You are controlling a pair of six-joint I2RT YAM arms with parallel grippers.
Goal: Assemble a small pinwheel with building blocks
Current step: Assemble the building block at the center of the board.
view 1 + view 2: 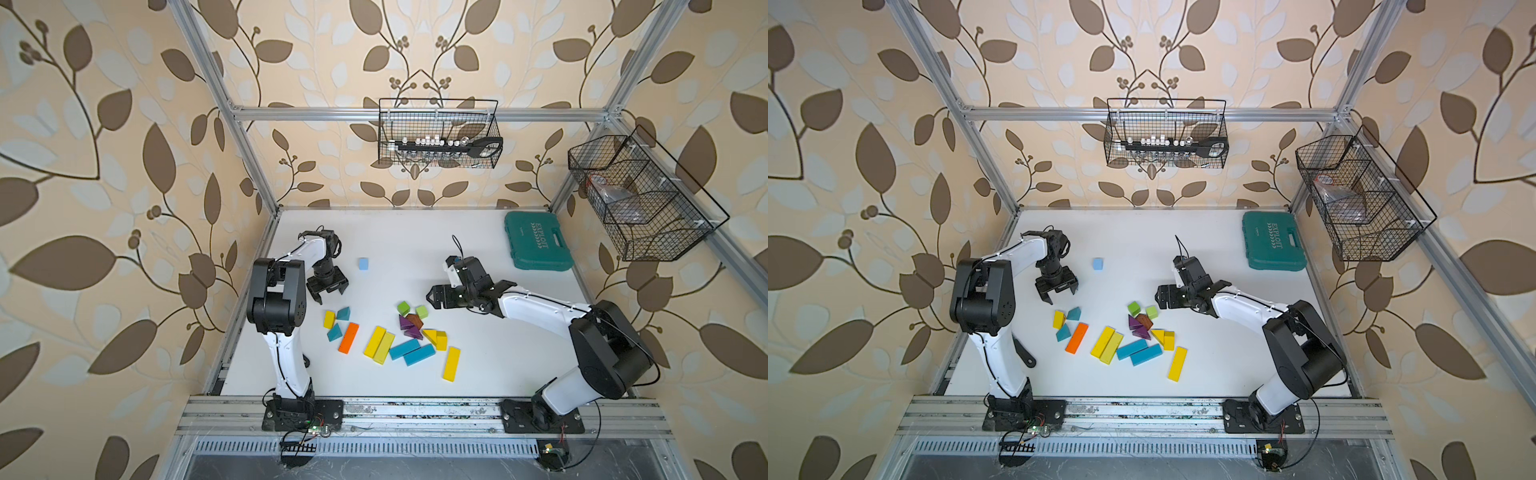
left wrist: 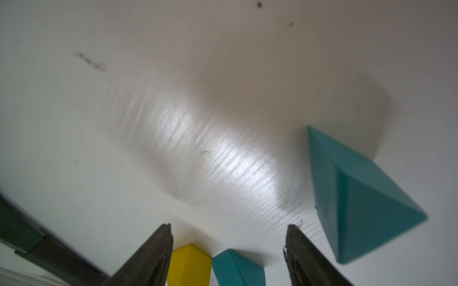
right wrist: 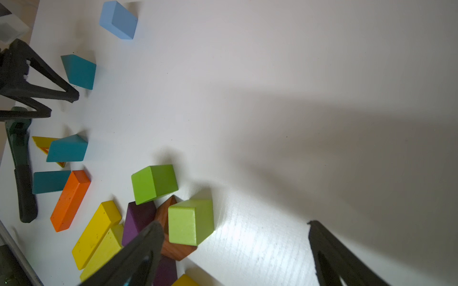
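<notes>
Nothing is assembled yet: blocks are scattered at lower centre, left gripper and right gripper held spread, empty.

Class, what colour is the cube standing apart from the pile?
Small light-blue cube, clearest in the right wrist view.

On my left gripper the jaws stand apart, empty, over the white table; I see a yellow block beside a teal wedge, a second teal wedge apart.
</notes>
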